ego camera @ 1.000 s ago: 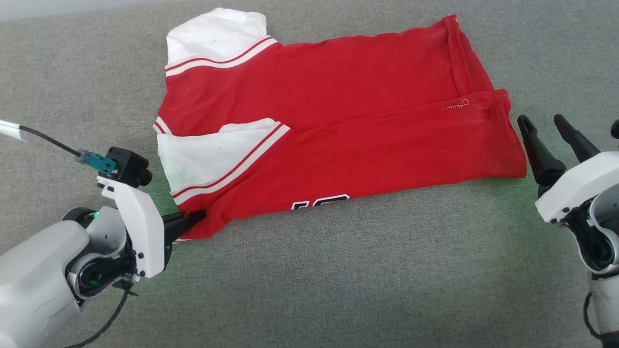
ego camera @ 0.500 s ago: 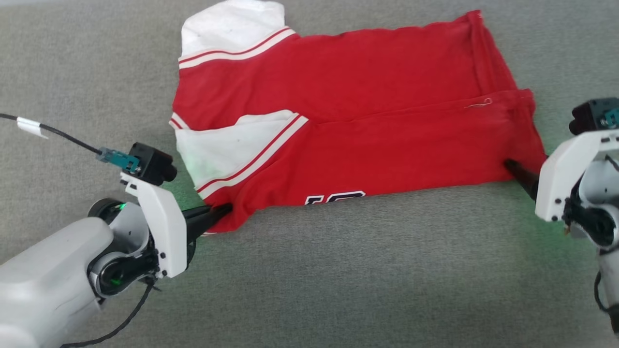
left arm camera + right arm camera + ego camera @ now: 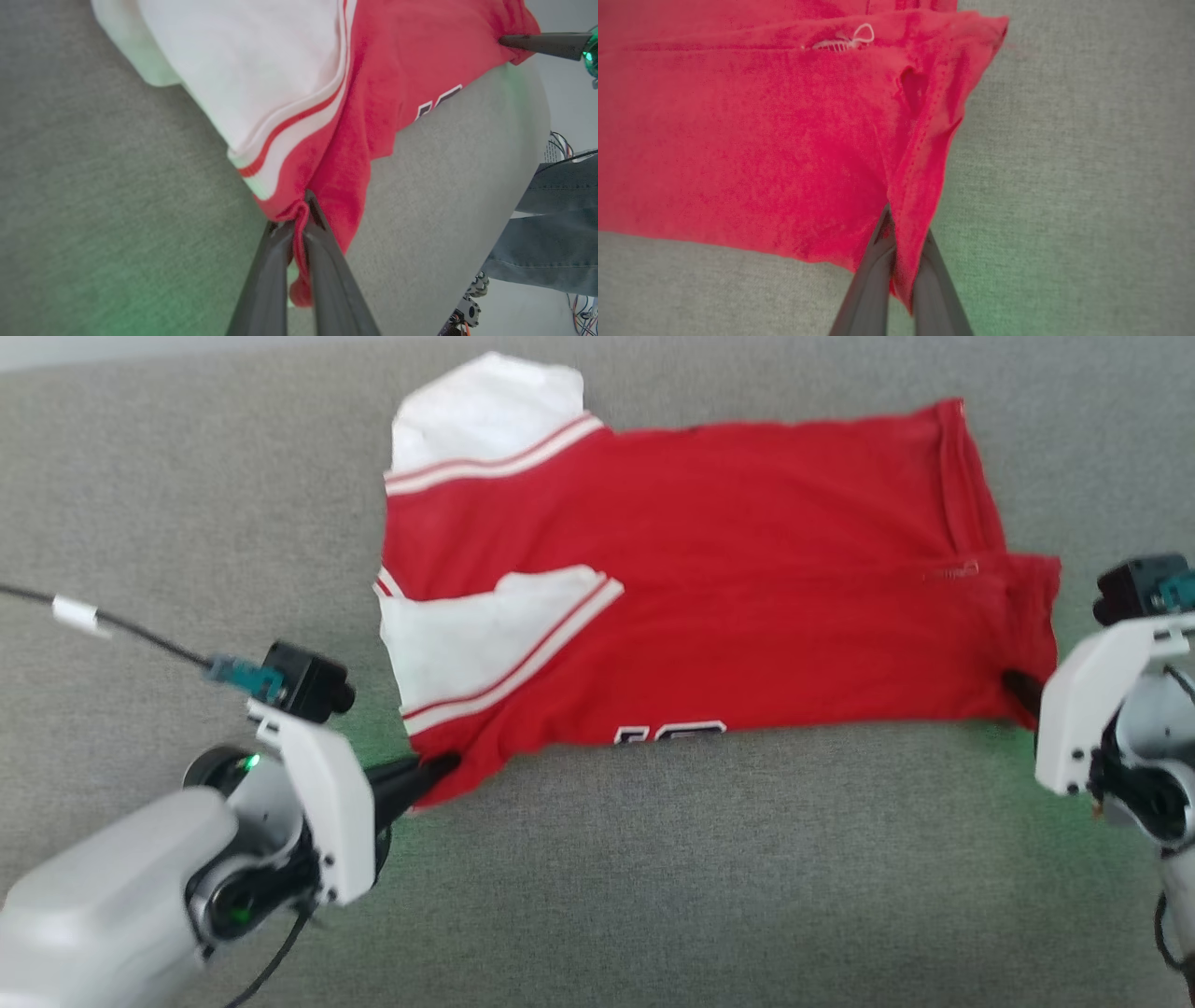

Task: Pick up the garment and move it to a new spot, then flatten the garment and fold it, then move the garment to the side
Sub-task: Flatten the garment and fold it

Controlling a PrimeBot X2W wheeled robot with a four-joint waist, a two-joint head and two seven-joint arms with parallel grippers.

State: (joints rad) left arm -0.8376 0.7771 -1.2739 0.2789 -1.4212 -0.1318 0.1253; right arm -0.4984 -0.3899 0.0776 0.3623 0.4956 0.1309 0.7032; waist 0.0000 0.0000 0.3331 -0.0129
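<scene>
The garment [image 3: 728,588], a red jersey with white striped sleeves, lies folded lengthwise on the grey surface, black lettering peeking out at its near edge. My left gripper [image 3: 443,767] is shut on its near left corner; the left wrist view shows red cloth [image 3: 327,154] pinched between the two dark fingers [image 3: 266,275]. My right gripper [image 3: 1019,688] is shut on the near right hem corner. Up close, the right wrist view has the red hem [image 3: 920,186] clamped between the fingers [image 3: 868,280], with a small hole in the cloth above.
Grey fabric surface [image 3: 653,877] spreads all around the garment, with open room in front. A black cable [image 3: 112,625] runs to my left wrist camera. In the left wrist view a person's jeans-clad legs [image 3: 546,233] stand beyond the surface's edge.
My right gripper swung down from beside the garment to its near right hem corner and shut on it. The head camera shifted, so the whole picture slid rightward. The left gripper kept its hold.
</scene>
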